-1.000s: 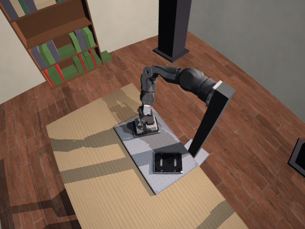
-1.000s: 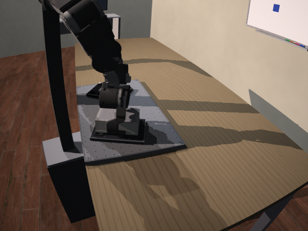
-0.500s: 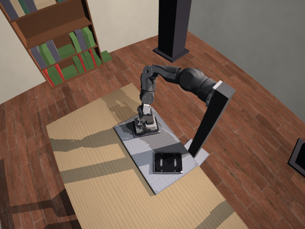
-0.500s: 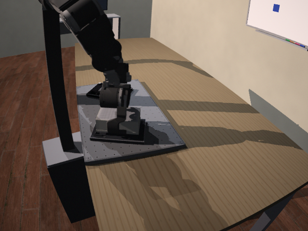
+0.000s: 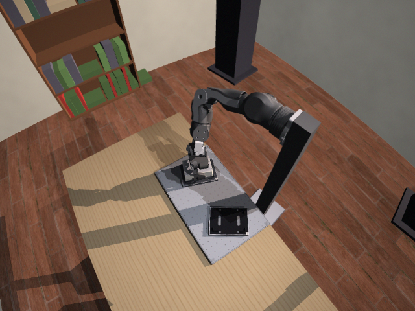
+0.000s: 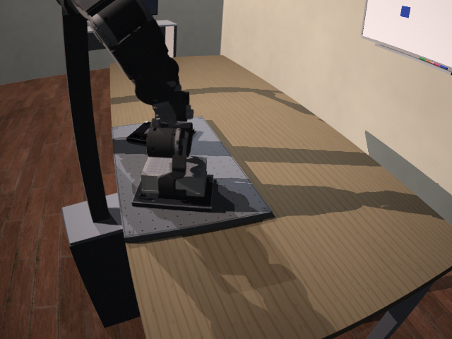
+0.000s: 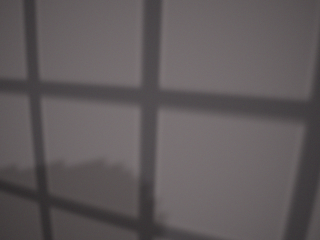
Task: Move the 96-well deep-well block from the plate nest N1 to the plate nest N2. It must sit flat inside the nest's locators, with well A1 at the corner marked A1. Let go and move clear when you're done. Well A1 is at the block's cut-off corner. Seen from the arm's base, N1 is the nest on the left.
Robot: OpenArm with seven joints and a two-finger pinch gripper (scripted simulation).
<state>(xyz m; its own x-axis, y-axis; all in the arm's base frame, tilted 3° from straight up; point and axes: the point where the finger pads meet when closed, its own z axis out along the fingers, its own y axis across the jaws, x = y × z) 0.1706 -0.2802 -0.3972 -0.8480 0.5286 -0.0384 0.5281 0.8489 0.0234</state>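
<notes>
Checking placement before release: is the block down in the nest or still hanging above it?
Still hanging just above it. In the exterior view the deep-well block is still a little above the plate nest; the gripper is shut on it. A1 corner: cannot tell.

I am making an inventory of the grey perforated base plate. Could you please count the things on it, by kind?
Black plate nests: 2 (one under the block, one bare)
Pale grey deep-well block: 1, in the dark two-finger gripper
Total: 3
</notes>
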